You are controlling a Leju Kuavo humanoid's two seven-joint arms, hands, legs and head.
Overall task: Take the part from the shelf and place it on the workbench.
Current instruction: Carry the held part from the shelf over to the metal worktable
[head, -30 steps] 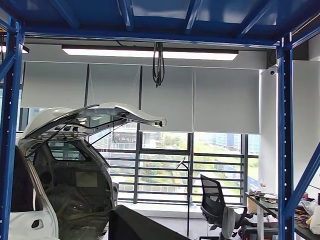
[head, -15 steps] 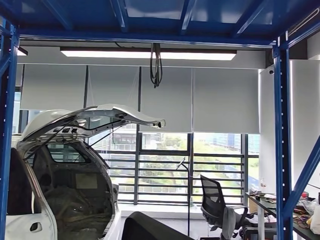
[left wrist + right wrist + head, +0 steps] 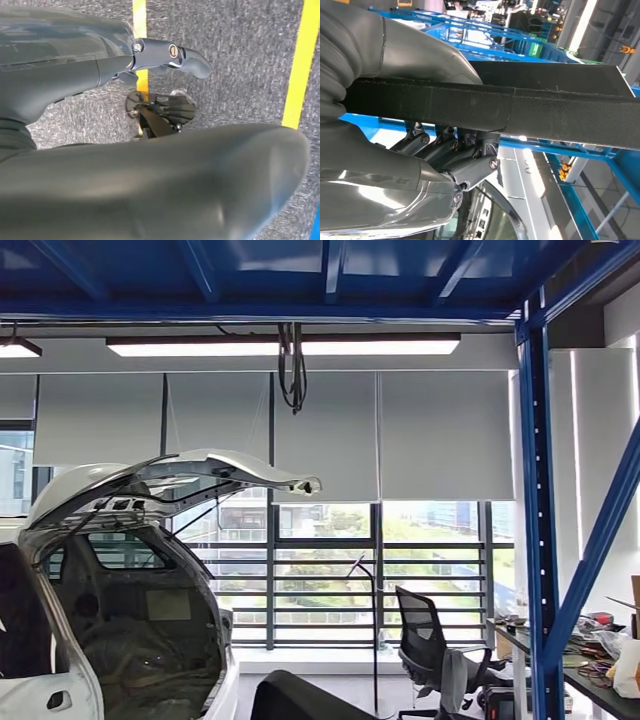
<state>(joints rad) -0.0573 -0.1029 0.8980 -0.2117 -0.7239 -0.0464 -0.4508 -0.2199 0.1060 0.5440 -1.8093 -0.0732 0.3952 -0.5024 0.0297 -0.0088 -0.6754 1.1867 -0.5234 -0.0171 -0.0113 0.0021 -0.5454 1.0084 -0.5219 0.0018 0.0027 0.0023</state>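
1. Black, flat, leather-grained trim panel (image 3: 531,112), the task's part, lies clamped in the right robot hand (image 3: 444,145): the thick grey thumb presses one face and the dark fingers (image 3: 471,150) curl under the other. A dark rounded edge low in the head view (image 3: 317,698) is probably the same panel.
2. Left robot hand (image 3: 166,85) hangs over grey carpet (image 3: 241,65) with yellow floor lines (image 3: 298,65); nothing is in it, and its fingers are spread.
3. Step in hand, as judged: the part is off the shelf and is under carriage to the desk.
4. Surroundings: blue steel racking (image 3: 537,500), a white car body with raised tailgate (image 3: 113,570), a black office chair (image 3: 426,645), and a cluttered desk (image 3: 596,660) at the right edge.
5. Next move, as judged: bring the desk ahead, hold the grip firm, keep the long panel clear of the racking upright, then lower it flat.
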